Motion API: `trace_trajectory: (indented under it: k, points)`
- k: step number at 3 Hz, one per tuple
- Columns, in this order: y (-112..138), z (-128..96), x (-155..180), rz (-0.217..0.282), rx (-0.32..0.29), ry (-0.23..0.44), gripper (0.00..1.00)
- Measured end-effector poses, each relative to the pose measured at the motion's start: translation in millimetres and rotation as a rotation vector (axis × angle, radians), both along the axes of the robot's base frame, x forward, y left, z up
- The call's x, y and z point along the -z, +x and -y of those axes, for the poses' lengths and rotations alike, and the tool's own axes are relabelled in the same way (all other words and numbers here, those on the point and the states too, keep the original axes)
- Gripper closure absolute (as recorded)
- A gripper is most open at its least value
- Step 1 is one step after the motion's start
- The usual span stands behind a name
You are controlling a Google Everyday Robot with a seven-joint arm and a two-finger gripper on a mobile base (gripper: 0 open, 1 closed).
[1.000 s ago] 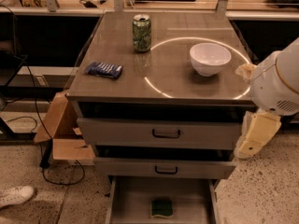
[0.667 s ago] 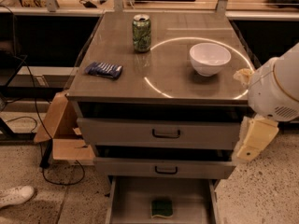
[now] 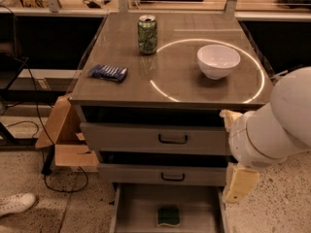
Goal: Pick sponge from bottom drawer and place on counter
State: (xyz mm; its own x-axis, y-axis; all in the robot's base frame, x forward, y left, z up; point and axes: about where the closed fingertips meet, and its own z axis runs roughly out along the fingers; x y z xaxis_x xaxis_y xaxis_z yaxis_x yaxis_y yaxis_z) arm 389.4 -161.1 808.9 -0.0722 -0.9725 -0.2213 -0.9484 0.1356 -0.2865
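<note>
The sponge [image 3: 168, 216] lies dark green face up on the grey floor of the open bottom drawer [image 3: 133, 208], near its front middle. The counter [image 3: 180, 76] is the glossy grey-brown top with a thin white circle line. My white arm [image 3: 277, 125] comes in from the right. Its cream-coloured gripper [image 3: 239, 182] hangs beside the right end of the middle drawer, above and to the right of the sponge, apart from it. Nothing shows in the gripper.
On the counter stand a green can [image 3: 147, 34], a white bowl [image 3: 218, 60] inside the circle, and a blue crinkly packet [image 3: 108, 72] at the left. Two shut drawers with dark handles [image 3: 172, 139] sit above. A cardboard box [image 3: 65, 140] and cables lie at the left.
My arm and gripper have moved down and to the left, closer to the drawer fronts. The sponge and the counter objects have not moved.
</note>
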Motion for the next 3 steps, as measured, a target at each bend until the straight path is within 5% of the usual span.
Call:
trace_trajectory:
  k: [1,3]
  points:
    - [-1.1,-0.6,3.1,-0.004,-0.003,-0.001,0.00]
    - [-35.4,-29.2,39.7,-0.030,-0.142,-0.044,0.00]
